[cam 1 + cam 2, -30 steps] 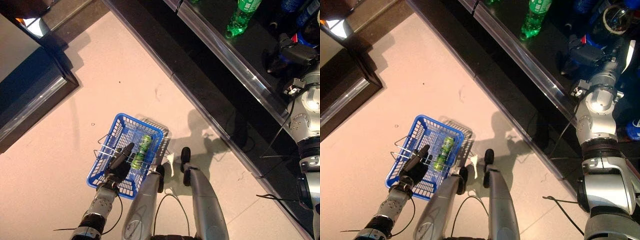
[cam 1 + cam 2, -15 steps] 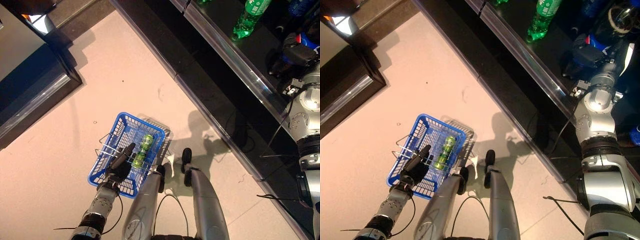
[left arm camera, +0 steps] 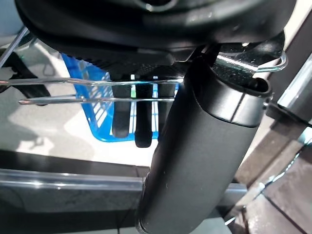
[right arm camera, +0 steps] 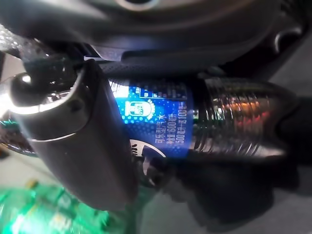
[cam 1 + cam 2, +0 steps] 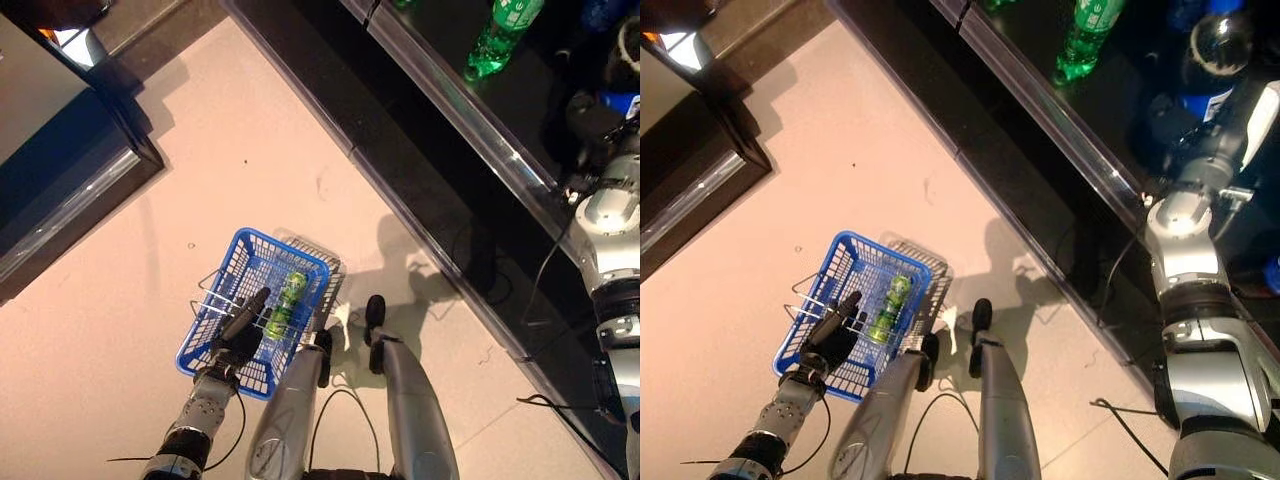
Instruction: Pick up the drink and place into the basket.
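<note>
My right hand (image 5: pixel 1175 125) is up at the black shelf at the upper right, shut on a dark drink bottle with a blue label (image 5: pixel 1218 45). In the right wrist view the thumb (image 4: pixel 83 136) and fingers curl round the bottle (image 4: pixel 161 117). My left hand (image 5: pixel 240 330) is shut on the thin wire handles (image 3: pixel 73 83) of the blue basket (image 5: pixel 212 294), which hangs low at the left above the floor. Green cans (image 5: pixel 286 300) lie in the basket. The basket's blue mesh also shows past the fingers in the left wrist view (image 3: pixel 100 112).
A green bottle (image 5: pixel 497 40) stands on the black shelf, whose shiny metal front edge (image 5: pixel 450 100) runs diagonally across the upper right. Another blue drink (image 5: pixel 1270 270) is at the right edge. A dark cabinet (image 5: pixel 60 170) stands at the left. Pale floor lies between.
The dark bottle, which was by the open right hand, is now held in that hand with the fingers shut on it. The left hand and the blue basket have hardly moved.
</note>
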